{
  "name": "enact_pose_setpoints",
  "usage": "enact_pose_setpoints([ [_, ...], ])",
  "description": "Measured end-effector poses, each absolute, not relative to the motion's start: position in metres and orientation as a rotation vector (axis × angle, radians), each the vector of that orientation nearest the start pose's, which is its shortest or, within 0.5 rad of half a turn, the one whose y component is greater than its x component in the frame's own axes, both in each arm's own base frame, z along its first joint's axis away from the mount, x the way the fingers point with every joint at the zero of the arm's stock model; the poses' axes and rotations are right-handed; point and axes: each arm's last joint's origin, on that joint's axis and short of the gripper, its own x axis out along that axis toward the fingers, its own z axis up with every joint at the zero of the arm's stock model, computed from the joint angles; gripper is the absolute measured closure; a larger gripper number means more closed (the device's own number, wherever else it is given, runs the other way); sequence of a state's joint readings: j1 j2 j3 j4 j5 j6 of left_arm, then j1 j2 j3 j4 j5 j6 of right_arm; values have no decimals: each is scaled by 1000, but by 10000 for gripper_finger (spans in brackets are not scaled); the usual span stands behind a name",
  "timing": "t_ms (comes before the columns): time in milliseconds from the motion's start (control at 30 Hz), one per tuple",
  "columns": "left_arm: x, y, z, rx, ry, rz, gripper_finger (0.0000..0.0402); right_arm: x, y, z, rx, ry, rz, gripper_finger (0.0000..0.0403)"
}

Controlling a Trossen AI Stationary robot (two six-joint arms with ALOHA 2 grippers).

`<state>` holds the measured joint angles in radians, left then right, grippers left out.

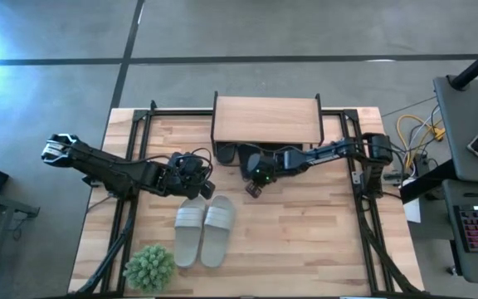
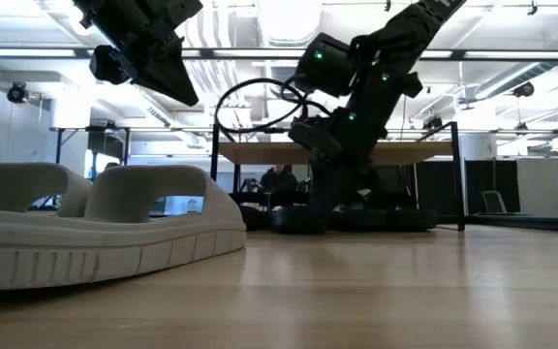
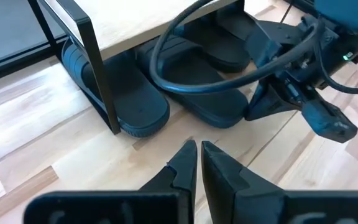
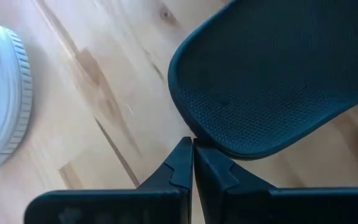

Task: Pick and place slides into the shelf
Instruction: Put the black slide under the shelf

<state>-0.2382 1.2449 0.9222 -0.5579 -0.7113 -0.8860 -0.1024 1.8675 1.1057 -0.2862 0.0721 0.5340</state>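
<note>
**Black slide nudged under the shelf as grey pair waits**

The right gripper (image 4: 192, 152) has its fingers pressed together, their tips at the heel edge of a black slide (image 4: 278, 74), apparently touching it rather than pinching it; whether contact is firm cannot be told. Seen from above, that gripper (image 1: 256, 184) sits just in front of the shelf (image 1: 265, 119), with the slide lying from the fingers toward the shelf, its long axis pointing in under the plank. A push along that axis looks like the move in hand.

The left gripper (image 3: 196, 163) also has its fingers nearly closed and holds nothing. It hangs above the tabletop (image 1: 305, 241), just beside the toe ends of the grey-white slides (image 1: 204, 232) and left of the shelf's front, so the left arm is the nearer one to that pair.

Count: four black slides, all lying side by side partly beneath the shelf with heels still poking out in front; two grey-white slides, side by side in the open on the tabletop, long axes running toward the shelf, well apart from it. One shelf. A small green plant (image 1: 149, 267) stands at the tabletop's near left corner.
</note>
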Motion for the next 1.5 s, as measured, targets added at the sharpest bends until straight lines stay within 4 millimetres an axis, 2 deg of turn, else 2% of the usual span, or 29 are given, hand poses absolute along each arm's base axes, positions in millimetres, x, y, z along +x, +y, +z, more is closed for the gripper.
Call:
enact_pose_setpoints([
  [200,242,-39,264,-422,524,739,393,367,-50,152,478,934,-426,395],
  [367,242,-39,264,-441,517,744,393,367,-52,152,427,918,-483,395],
  [533,242,-39,264,-443,516,745,393,367,-51,152,449,931,-424,395],
  [633,242,-40,263,-454,525,733,393,368,-45,152,499,957,-310,394],
  [833,244,-47,256,-478,612,629,393,368,-13,164,500,962,-139,394],
  [933,246,-57,244,-432,658,597,393,367,-2,180,446,901,-135,394],
  [1067,255,-78,228,-428,608,535,393,356,9,214,367,769,-261,394],
  [1167,265,-91,219,-402,516,554,393,340,16,247,317,629,-390,394],
  [1267,279,-97,206,-338,467,586,393,318,15,276,317,524,-542,394],
  [1367,297,-104,188,-205,482,540,393,295,13,298,341,469,-631,394],
  [1500,320,-111,164,-43,530,504,393,271,14,320,349,412,-645,394],
])
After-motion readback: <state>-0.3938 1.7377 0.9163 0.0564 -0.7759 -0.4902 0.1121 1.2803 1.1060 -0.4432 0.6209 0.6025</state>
